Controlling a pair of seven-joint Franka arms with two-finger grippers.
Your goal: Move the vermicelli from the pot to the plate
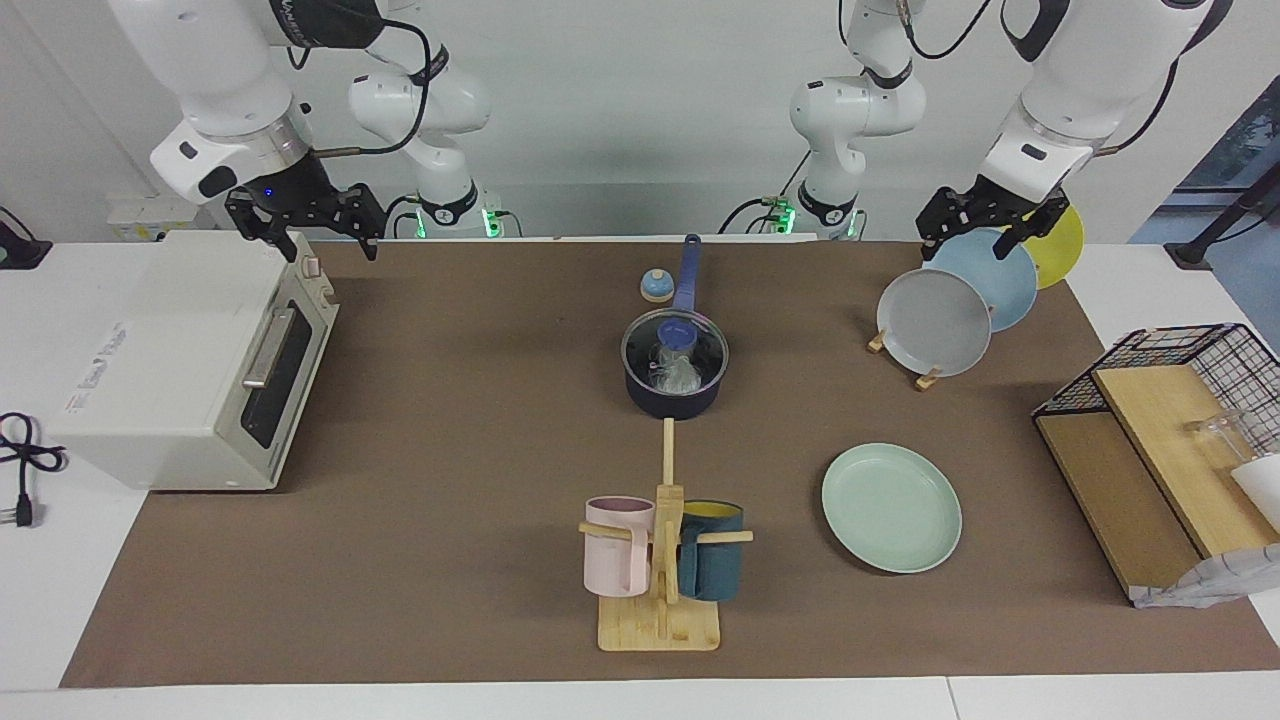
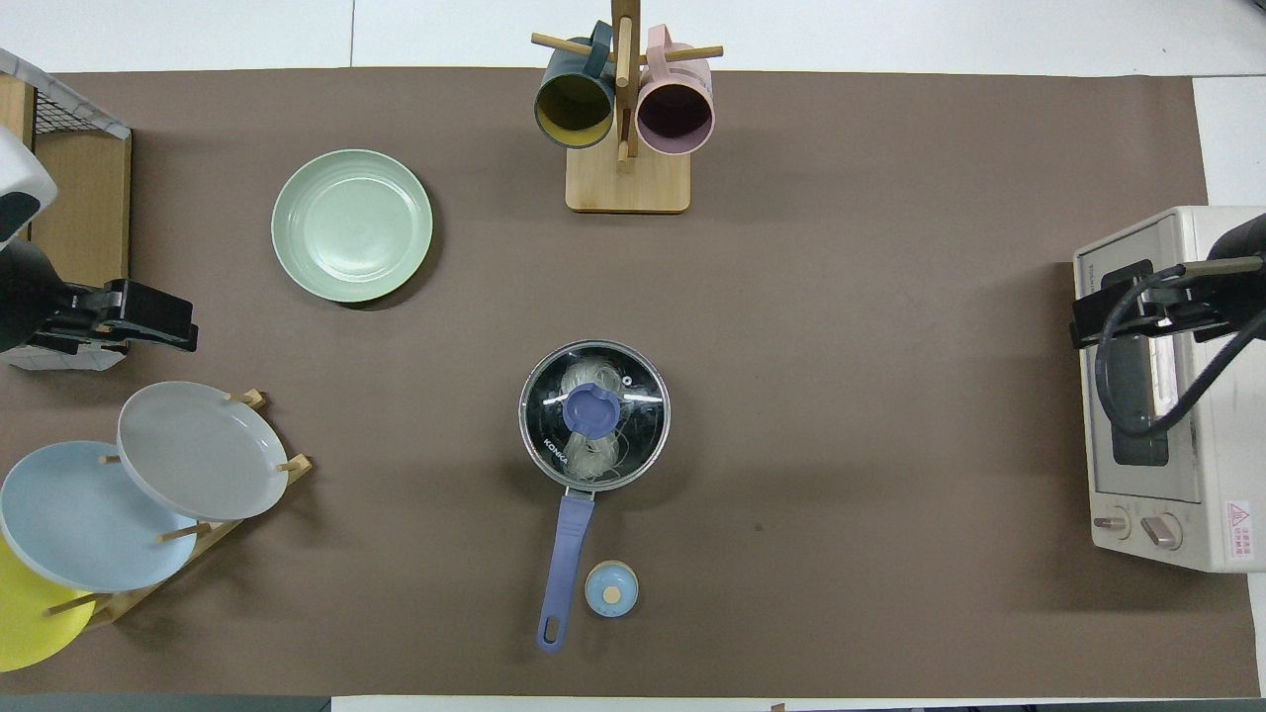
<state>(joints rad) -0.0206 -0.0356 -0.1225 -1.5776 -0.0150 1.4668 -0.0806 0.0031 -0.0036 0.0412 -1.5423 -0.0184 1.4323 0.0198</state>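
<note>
Vermicelli [image 2: 591, 415]: whitish, glassy clumps of thin strands, lying inside the pot [image 1: 673, 395] at mid-table, seen through the clear glass lid [image 2: 594, 415] that sits on the rim. Judged very light, soft and springy; strands likely to snag on one another and trail, and may slip if pinched only at a loose end. Best hold: a pinch through the thick middle of one clump, from above.

Pot: small dark navy saucepan, its long blue handle [image 2: 563, 566] pointing toward the robots. Probably steady enough to stay put while a clump is lifted out.

Lid: glass with a blue knob [image 2: 591, 407] at its centre (the only sensible place to take hold; the glass is hard, smooth and breakable). It covers the noodles, so by my reading it must come off first.

Plate [image 1: 891, 507]: pale mint-green, shallow, bare, lying flat, farther from the robots than the pot and toward the left arm's end of the table; well apart from the pot.

Left gripper [image 1: 985, 222]: empty, fingers seemingly parted, hanging over the rack of grey, light blue and yellow plates [image 1: 960, 300].

Right gripper [image 1: 305, 222]: empty, fingers parted, over the toaster oven [image 1: 185, 360] at its own end of the table.

Other items: small blue timer [image 2: 610, 588] just beside the pot handle; mug stand [image 1: 660, 560] with a pink and a dark teal mug, farther from the robots than the pot.
</note>
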